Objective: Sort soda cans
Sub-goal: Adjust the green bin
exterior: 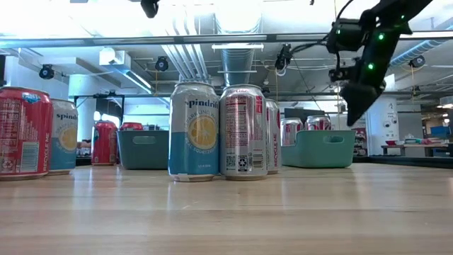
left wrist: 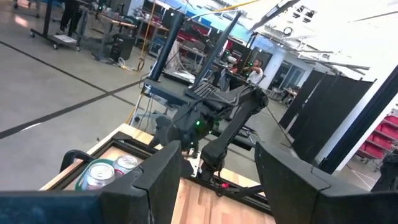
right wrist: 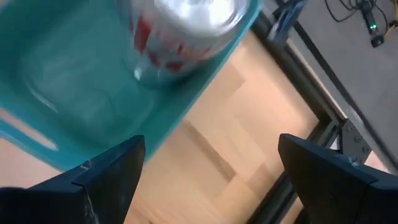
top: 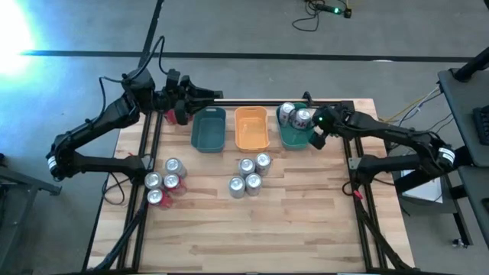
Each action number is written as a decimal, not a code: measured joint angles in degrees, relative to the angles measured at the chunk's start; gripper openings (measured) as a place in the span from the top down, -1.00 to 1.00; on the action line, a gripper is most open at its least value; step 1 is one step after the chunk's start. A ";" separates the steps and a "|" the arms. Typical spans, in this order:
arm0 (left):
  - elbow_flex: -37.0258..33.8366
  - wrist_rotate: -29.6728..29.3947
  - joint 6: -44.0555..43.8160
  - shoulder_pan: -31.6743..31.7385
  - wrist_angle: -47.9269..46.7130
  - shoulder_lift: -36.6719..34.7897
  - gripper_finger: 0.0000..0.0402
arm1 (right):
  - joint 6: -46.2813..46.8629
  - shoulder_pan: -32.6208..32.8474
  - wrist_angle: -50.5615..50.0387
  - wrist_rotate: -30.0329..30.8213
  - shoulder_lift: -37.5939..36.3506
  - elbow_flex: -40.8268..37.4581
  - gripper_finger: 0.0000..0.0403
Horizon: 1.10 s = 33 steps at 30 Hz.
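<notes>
My right gripper (top: 316, 139), jaws wide and empty, hangs beside the green tray (top: 291, 140), with the nearest unsorted soda cans (top: 250, 176) upright at about 8 o'clock from it, nearer this arm than my left gripper (top: 182, 98).

We note three trays at the wooden table's (top: 252, 229) far edge: dark teal (top: 208, 128), orange (top: 251, 128), green (top: 291, 138).

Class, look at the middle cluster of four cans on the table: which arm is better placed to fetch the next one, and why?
Probably the right. Its pincer is open and empty beside the green tray, nearer that cluster; the left pincer sits at the table's far left edge.
</notes>
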 joint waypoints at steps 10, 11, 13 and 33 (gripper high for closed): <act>0.00 0.00 0.02 -0.21 0.04 -0.26 0.05 | 26.83 -5.60 -9.79 -0.97 5.93 1.45 -0.80; 0.00 0.00 0.02 -0.19 0.04 -0.26 0.05 | 28.10 -5.77 -10.04 -2.22 7.21 1.42 -0.80; 0.00 0.00 0.02 -0.19 0.04 -0.26 0.05 | 28.80 -5.66 -9.21 -4.30 9.02 1.40 -0.80; 0.00 0.05 0.03 -1.62 -0.88 -1.22 0.05 | 25.75 -5.25 -9.89 -11.04 7.03 5.43 -0.80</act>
